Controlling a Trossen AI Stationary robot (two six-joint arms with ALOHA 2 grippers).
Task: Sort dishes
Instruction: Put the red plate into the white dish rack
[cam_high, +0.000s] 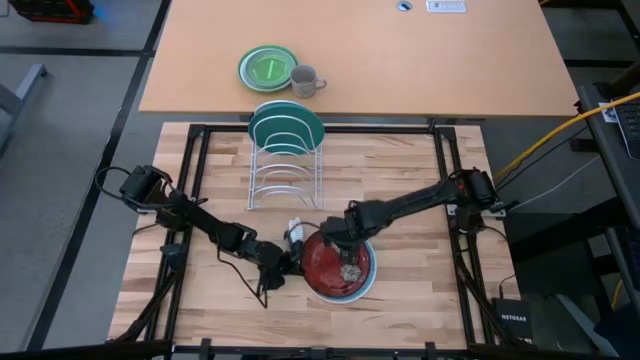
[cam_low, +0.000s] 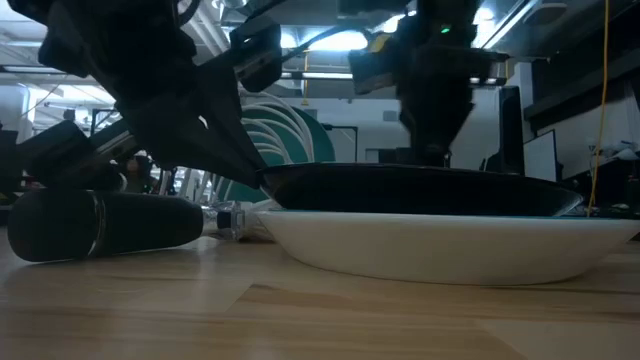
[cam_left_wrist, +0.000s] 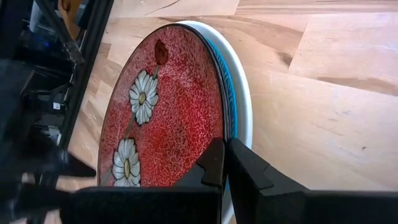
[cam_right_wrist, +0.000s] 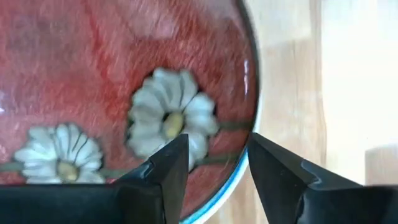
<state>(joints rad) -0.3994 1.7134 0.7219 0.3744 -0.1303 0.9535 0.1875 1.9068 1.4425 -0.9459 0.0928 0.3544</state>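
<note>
The dark red patterned plate (cam_high: 335, 262) (cam_left_wrist: 168, 106) lies on top of a stack, over the light blue plate (cam_left_wrist: 231, 109) and the white plate (cam_low: 430, 240) at the bottom. The teal plate (cam_high: 287, 125) stands upright in the wire rack (cam_high: 285, 175). My left gripper (cam_high: 287, 262) (cam_left_wrist: 225, 163) is at the stack's left rim, shut on the red plate. My right gripper (cam_high: 338, 240) (cam_right_wrist: 217, 155) is open and points down over the red plate's far rim, one finger above the plate and one beyond its edge. Whether it touches the plate I cannot tell. My left gripper pinches the dark red plate's left rim (cam_left_wrist: 219, 134) between its two fingers. It comes in low from the table's left, one finger (cam_left_wrist: 214, 163) on the plate's upper face and the other (cam_left_wrist: 249, 177) outside the edge. The plate lies on the stack.
A small bright green plate (cam_high: 268, 68) and a grey mug (cam_high: 305, 80) stand on the tan table beyond the work table. The rack has free slots in front of the teal plate. Bare wood lies right of the stack (cam_high: 420, 270).
</note>
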